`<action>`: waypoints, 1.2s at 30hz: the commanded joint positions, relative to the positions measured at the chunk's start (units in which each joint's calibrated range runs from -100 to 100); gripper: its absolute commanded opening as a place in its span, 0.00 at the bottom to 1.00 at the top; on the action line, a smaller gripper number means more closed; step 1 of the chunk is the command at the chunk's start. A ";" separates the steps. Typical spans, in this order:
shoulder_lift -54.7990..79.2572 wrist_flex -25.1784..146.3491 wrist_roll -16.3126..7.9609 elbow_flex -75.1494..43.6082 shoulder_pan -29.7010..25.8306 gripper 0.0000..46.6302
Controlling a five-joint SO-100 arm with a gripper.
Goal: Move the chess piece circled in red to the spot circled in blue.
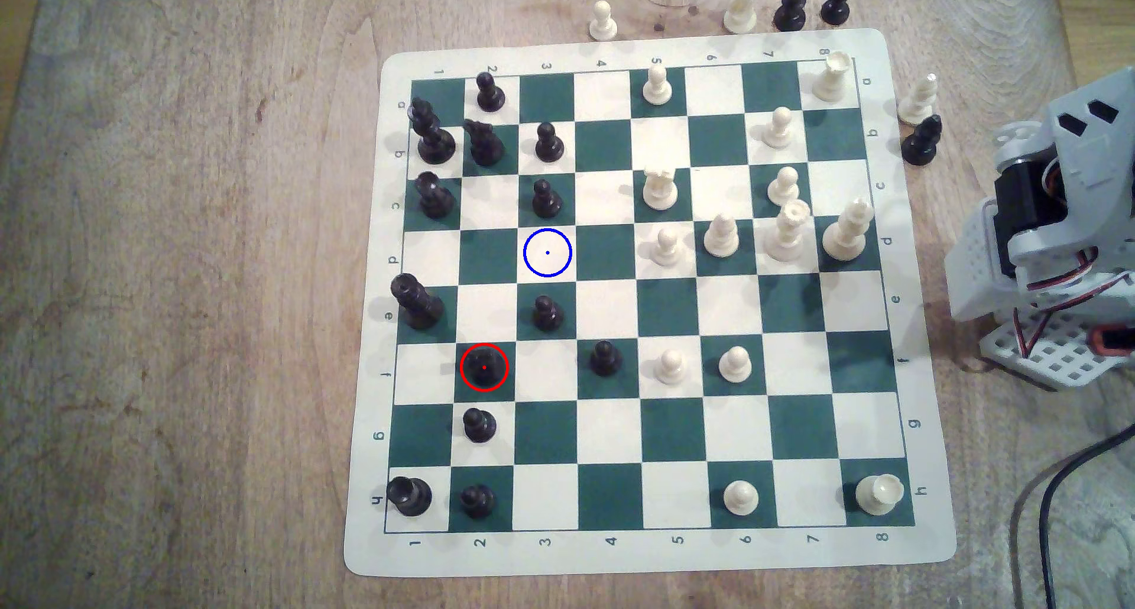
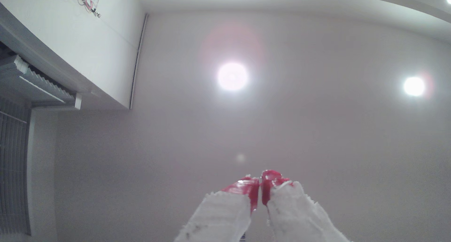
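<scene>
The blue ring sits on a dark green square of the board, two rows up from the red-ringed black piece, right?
Not quite. In the exterior view the blue ring marks a cream-white square, not a dark green one. It does lie two rows up from the red-ringed black piece, one column toward that view's right.

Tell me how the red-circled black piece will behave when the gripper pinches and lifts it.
The black piece looks like hard moulded plastic, so probably stiff and light. Its glossy surface may slip between the red fingertips. Its wide round base suggests it stands steady, though an off-centre pinch could tip it toward the pawn nearby.
</scene>
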 commanded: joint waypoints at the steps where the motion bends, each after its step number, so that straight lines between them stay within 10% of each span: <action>1: 0.22 -0.63 0.10 1.27 -0.45 0.00; 14: 0.22 44.99 -0.15 -0.55 3.30 0.00; 21: 0.48 103.39 -0.34 -16.23 4.71 0.00; 33: 19.07 137.78 -0.39 -33.28 2.91 0.07; 36: 26.54 130.99 -3.86 -36.81 3.46 0.12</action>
